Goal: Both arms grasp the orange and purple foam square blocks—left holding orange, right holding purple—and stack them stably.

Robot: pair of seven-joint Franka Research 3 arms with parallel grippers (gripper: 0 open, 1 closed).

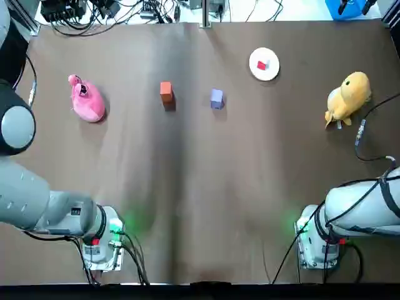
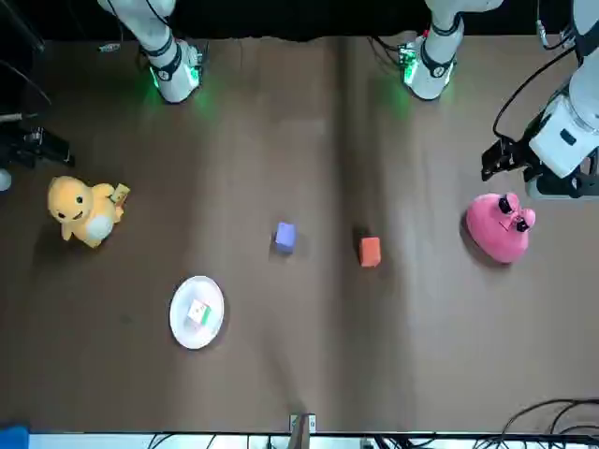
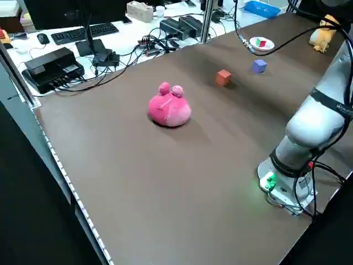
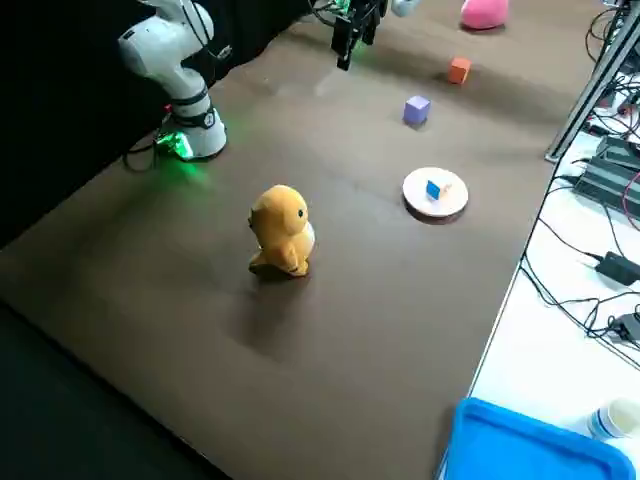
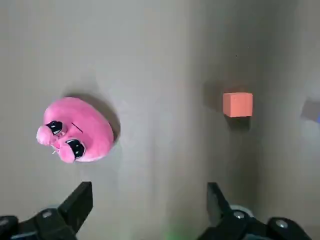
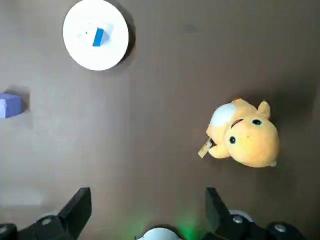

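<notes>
- You have the orange foam block (image 1: 165, 92) and the purple foam block (image 1: 217, 98) resting apart, side by side, toward the far side of the table (image 1: 200, 187). Neither is held.
- A pink plush (image 1: 86, 101) lies left of the orange one.
- A white plate (image 1: 270, 73) carrying a small cube (image 1: 262, 64) and a yellow plush (image 1: 348, 98) lie right of the purple one.
- Your left gripper (image 5: 150, 186) hangs over the pink plush's side, fingers spread wide and empty.
- Your right gripper (image 6: 147, 190) hangs over the yellow plush's side, equally wide and empty.
- Both wrist views cut the purple block off at the frame edge.
</notes>
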